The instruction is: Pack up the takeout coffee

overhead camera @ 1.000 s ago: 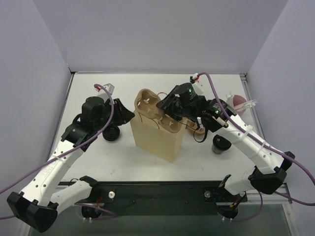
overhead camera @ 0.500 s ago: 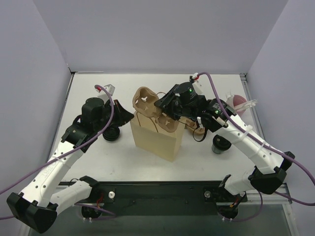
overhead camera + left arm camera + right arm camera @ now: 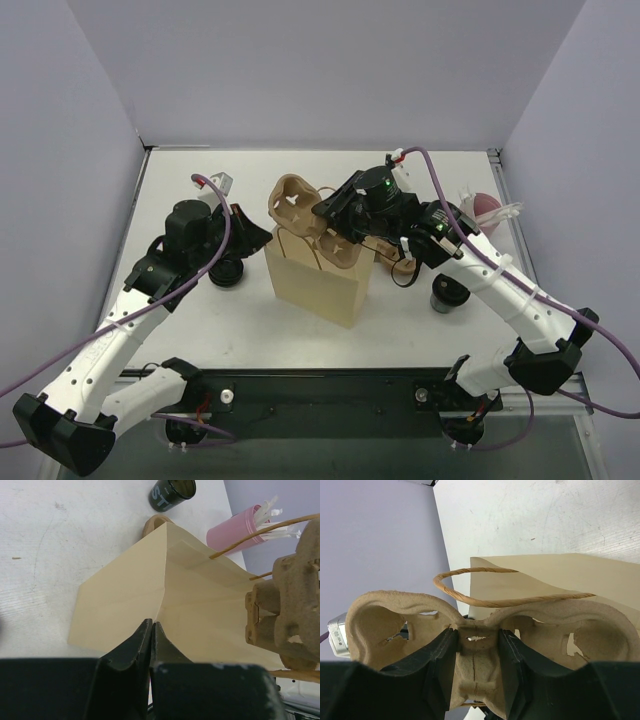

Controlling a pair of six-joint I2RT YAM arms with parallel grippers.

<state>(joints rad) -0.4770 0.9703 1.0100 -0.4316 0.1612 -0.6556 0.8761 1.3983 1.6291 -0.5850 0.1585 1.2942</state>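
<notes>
One pulp cup carrier [image 3: 296, 200] hangs tilted at the mouth of the paper bag [image 3: 312, 285] mid-table, not yet down inside. Right gripper [image 3: 472, 645] is clamped on the carrier's centre bridge. Left gripper [image 3: 151, 630] is pinched on the bag's corner fold. Near-left stack of black lids and near-right dark cup [image 3: 449, 296] stand outside the bag. Looks early: carrier still to seat, cups still to load.

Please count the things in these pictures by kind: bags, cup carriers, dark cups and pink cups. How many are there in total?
paper bag: 1
pulp cup carriers: 2
dark cup: 1
pink cup of straws: 1
Total: 5
</notes>
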